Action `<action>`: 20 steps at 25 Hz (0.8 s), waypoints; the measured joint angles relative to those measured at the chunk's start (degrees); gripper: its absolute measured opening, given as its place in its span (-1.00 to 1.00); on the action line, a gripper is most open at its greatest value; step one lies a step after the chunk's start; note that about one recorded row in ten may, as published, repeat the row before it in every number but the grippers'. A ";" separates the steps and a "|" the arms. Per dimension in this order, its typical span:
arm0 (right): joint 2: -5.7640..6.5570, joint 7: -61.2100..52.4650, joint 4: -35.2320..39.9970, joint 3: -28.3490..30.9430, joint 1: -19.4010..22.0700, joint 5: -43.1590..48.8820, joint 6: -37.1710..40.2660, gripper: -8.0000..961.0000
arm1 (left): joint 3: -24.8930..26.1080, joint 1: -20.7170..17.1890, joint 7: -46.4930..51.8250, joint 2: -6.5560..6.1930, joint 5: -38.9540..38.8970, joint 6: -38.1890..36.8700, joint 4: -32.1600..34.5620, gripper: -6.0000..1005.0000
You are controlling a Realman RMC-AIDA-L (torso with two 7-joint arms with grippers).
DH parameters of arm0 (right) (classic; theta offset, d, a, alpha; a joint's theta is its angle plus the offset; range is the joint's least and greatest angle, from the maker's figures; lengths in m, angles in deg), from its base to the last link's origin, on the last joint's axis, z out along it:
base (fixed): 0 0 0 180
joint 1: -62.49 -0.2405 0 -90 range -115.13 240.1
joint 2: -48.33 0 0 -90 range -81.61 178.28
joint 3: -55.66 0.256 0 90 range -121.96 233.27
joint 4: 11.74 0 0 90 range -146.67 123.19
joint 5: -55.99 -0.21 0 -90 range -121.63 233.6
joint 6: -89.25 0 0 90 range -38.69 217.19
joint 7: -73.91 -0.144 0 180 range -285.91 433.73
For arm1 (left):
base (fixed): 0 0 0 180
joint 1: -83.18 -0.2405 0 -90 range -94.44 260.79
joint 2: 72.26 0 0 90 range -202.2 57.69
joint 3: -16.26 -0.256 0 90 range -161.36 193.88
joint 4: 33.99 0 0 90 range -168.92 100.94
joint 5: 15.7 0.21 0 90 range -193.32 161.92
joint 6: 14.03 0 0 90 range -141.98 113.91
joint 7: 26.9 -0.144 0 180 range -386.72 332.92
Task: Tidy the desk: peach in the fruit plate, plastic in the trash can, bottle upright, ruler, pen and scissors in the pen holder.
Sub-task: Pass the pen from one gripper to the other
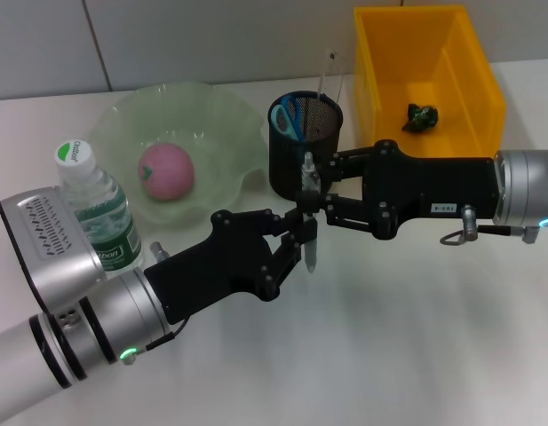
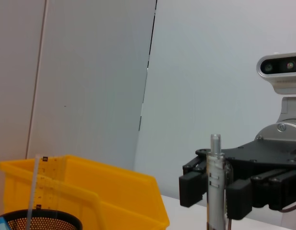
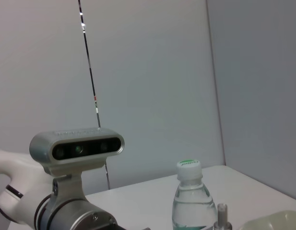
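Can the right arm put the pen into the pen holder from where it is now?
Probably yes. The right gripper is closing around the upright pen just in front of the pen holder, whose open top has room beside the scissors. The left gripper still holds the pen's lower end, so it may need to release first.

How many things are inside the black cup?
2 that I can see: the scissors and the ruler, both standing in the pen holder. Smaller things could be hidden behind its mesh.
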 joint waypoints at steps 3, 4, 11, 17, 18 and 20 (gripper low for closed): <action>0.00 -0.05 0.00 -0.38 -0.01 -0.79 0.00 -0.28 | 0.00 -0.05 0.03 0.00 -0.01 0.00 0.00 -0.74; 0.00 -0.05 0.00 -0.38 -0.01 -0.79 0.00 -0.28 | 0.00 -0.05 0.03 0.00 -0.01 0.00 0.00 -0.74; 0.00 -0.15 0.00 -0.42 -0.01 -0.84 0.00 -0.29 | 0.00 -0.08 0.08 0.00 -0.42 0.07 0.00 -0.74; 0.00 -0.16 0.00 -0.38 -0.01 -0.84 -0.07 -0.60 | -0.09 -0.04 1.90 -0.01 -0.53 0.09 -0.03 -0.68; 0.00 -0.16 0.00 -0.27 0.05 -0.84 -0.09 -0.68 | -0.09 -0.01 2.12 -0.03 -0.53 0.11 -0.05 -0.66; 0.00 -0.16 0.00 -0.24 0.08 -0.84 -0.09 -0.68 | -0.09 0.00 2.16 -0.05 -0.54 0.11 -0.07 -0.63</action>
